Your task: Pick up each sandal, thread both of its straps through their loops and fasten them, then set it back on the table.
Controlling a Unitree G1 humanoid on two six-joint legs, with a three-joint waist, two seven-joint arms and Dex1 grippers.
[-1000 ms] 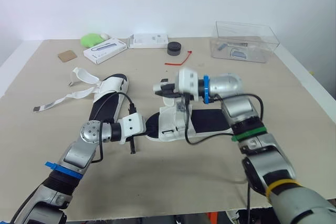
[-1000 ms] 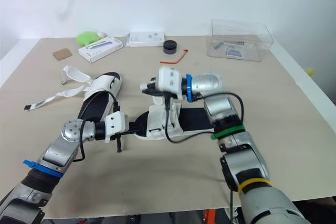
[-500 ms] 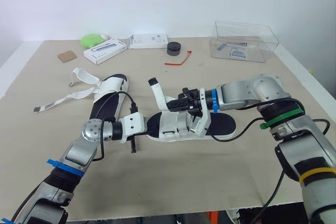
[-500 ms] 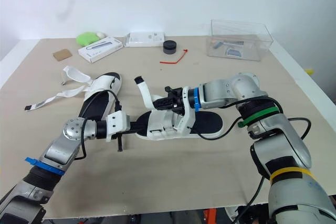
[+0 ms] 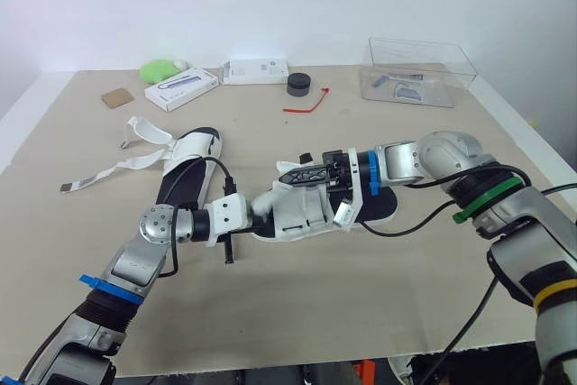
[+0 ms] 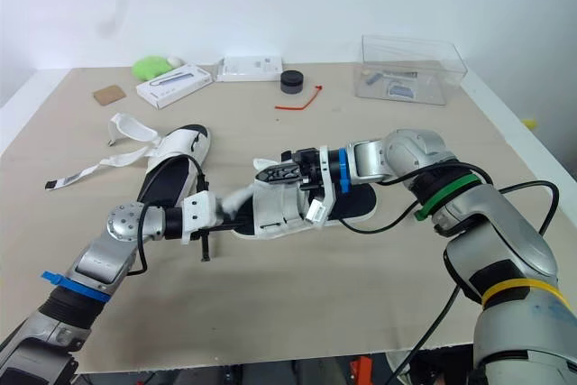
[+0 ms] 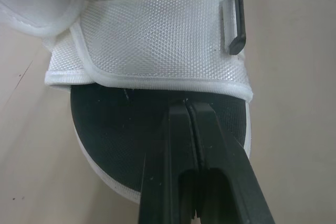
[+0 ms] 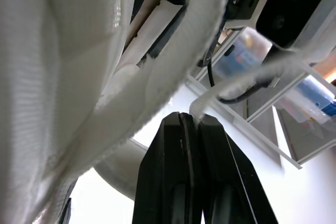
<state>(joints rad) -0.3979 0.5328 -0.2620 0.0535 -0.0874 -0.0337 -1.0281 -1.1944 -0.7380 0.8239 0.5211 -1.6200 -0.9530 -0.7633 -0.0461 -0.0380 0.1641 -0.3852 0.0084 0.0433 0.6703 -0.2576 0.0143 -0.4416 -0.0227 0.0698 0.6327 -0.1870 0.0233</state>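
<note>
The sandal [image 5: 311,214] I am working on lies at the centre of the frame on the surface [image 5: 361,295], its toe pointing to the left of the frame and its heel to the right.

My left end effector [image 7: 185,104] comes in from the lower left. Its two fingers are pressed together with nothing between them, and the tips rest against the black footbed [image 7: 121,124] at the toe, just under the edge of the white woven upper [image 7: 157,40]. A black loop [image 7: 235,17] sits on that upper near its edge.

My right end effector [image 8: 190,116] reaches in from the right of the frame, above the middle of the sandal. Its fingers are closed, pinching a thin white strap [image 8: 201,106] partway along at their tips.

The second sandal [image 5: 185,173] lies in the left half of the frame, just beyond my left arm, with its loose straps [image 5: 135,146] spread out flat to its left.

Along the top of the frame stand a clear box [image 5: 419,69] at the right, a black round object [image 5: 298,84] in the middle, and two white boxes [image 5: 180,87] beside a green object [image 5: 158,68] at the left.
</note>
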